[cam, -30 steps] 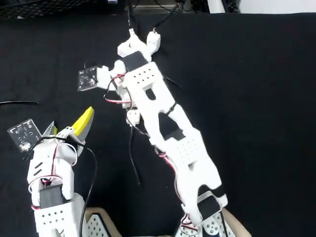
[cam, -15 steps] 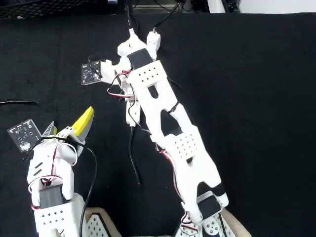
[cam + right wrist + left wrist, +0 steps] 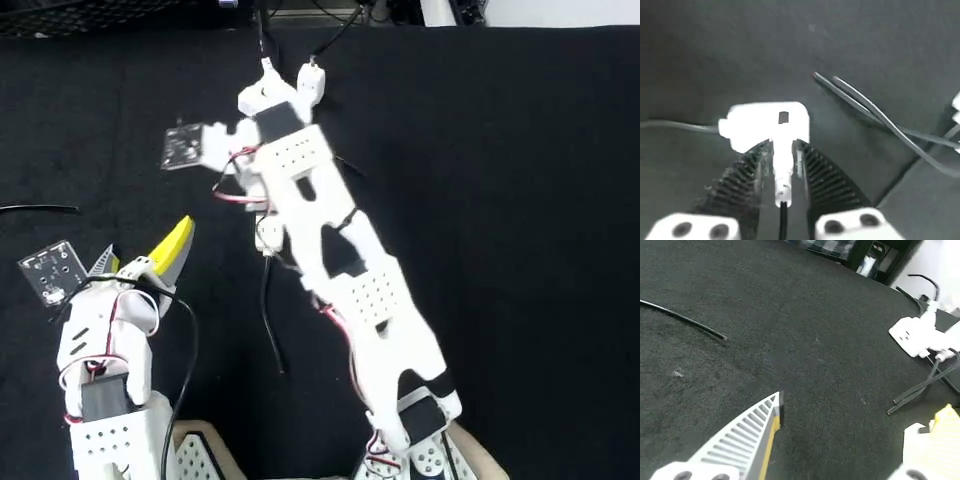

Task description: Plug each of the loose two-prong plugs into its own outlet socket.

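The right gripper (image 3: 782,149) is stretched out to the far side of the black table (image 3: 520,200), jaws pinching a white plug (image 3: 782,172) that touches a white outlet socket (image 3: 765,125). The left gripper (image 3: 855,415) hovers near the front, jaws spread wide with nothing between them. A loose black cable (image 3: 685,322) lies nearby.

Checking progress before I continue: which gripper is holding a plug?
The right gripper: it clamps a white plug at the white outlet. The left gripper is open above the black cloth, holding nothing.
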`<state>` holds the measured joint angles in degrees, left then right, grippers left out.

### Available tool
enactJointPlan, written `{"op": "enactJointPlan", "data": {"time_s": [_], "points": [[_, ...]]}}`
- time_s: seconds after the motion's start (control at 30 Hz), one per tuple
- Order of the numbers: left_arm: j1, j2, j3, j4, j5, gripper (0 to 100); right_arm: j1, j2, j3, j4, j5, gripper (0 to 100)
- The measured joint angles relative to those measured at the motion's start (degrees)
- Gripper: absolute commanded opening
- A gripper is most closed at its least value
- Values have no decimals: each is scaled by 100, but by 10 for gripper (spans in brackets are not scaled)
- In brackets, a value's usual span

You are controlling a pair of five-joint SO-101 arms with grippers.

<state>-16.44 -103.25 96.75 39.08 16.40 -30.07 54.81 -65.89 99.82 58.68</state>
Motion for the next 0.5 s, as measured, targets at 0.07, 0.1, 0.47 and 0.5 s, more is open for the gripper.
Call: {"op": "enactJointPlan", "data": {"time_s": [0.07, 0.1, 0.47, 0.5], "points": [[18, 0, 0, 0, 0, 446, -246, -281, 290, 0, -202, 12], [35, 0, 0, 0, 0, 446, -396, -475, 466, 0, -299, 12], [44, -44, 0, 0, 35, 446, -1618, -3095, 2286, 0, -1020, 12], [35, -44, 0, 0, 35, 446, -1635, -3253, 2391, 0, -1064, 12]]}}
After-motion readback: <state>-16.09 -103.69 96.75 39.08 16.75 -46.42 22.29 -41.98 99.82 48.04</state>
